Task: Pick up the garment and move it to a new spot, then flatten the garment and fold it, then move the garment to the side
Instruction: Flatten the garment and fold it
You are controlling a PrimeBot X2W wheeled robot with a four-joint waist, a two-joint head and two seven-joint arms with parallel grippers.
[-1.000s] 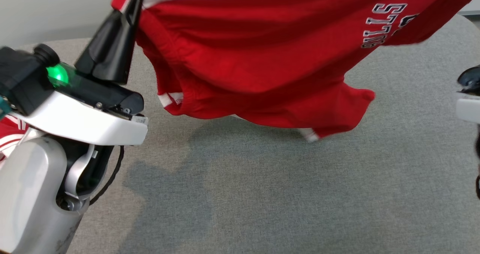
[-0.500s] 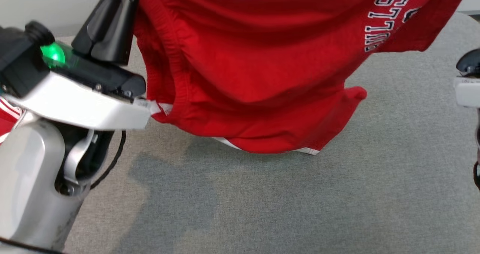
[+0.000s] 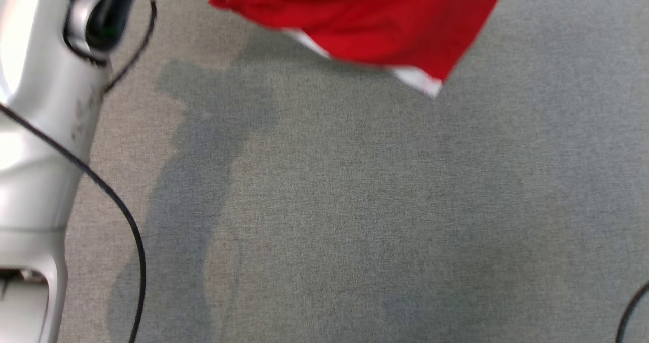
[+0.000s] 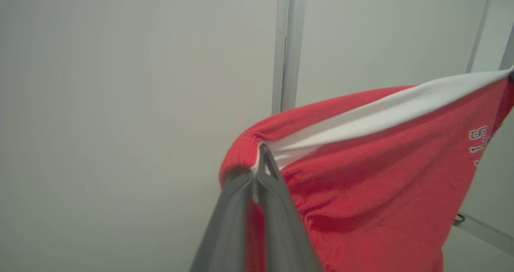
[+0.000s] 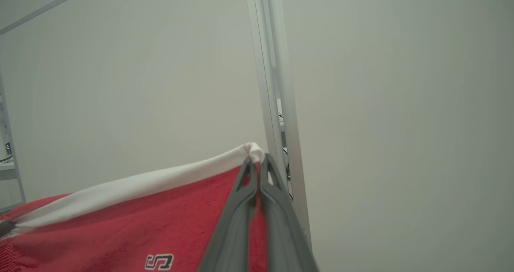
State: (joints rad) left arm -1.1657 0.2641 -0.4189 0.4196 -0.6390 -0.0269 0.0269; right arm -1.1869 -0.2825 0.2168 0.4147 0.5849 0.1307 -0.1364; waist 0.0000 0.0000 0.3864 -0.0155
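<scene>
Partial dark-outlined letters (image 4: 478, 137) on the red garment (image 4: 361, 175) cannot be read.

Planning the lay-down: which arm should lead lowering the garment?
Right, marginally: left gripper and right gripper are both shut on the garment at its white band; its lowest corner hangs toward the right over the grey surface.

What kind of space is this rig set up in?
Probably an indoor lab or test cell, not a home: bare pale wall panels, a metal frame post between them, and a grey fabric-covered work surface under the hanging red garment.
</scene>
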